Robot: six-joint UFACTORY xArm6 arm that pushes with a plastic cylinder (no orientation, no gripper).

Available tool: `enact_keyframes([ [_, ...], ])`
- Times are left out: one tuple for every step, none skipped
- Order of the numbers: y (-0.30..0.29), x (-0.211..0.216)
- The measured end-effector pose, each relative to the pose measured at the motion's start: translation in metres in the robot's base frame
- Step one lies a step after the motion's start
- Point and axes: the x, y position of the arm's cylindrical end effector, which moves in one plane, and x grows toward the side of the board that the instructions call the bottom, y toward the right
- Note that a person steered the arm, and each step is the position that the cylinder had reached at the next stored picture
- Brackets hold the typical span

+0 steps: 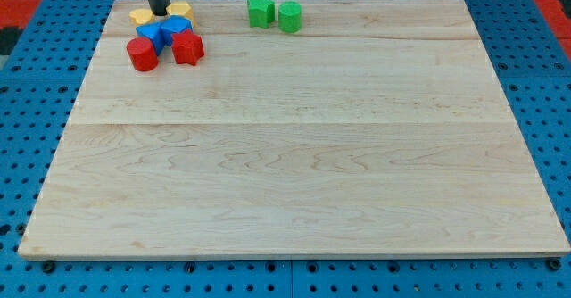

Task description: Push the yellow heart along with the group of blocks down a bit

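A tight cluster of blocks sits at the board's top left. A yellow heart (181,11) and a second yellow block (142,17) lie at the cluster's top. Below them are two blue blocks (150,34) (175,28). At the cluster's bottom stand a red cylinder (142,54) and a red star-like block (187,47). My tip (161,13) comes down from the view's top edge and rests between the two yellow blocks, just above the blue ones. The rod hides part of the yellow blocks.
A green star-like block (260,11) and a green cylinder (290,17) stand side by side at the top middle of the wooden board (303,155). Blue pegboard (535,30) surrounds the board on all sides.
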Motion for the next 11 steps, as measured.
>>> enact_keyframes([
  [-0.011, -0.008],
  [-0.034, -0.004],
  [-0.037, 0.001],
  [-0.041, 0.001],
  [-0.041, -0.004],
  [-0.041, -0.016],
  [-0.039, -0.024],
  [-0.012, -0.025],
  [0.048, -0.024],
  [0.062, -0.024],
  [0.050, -0.018],
])
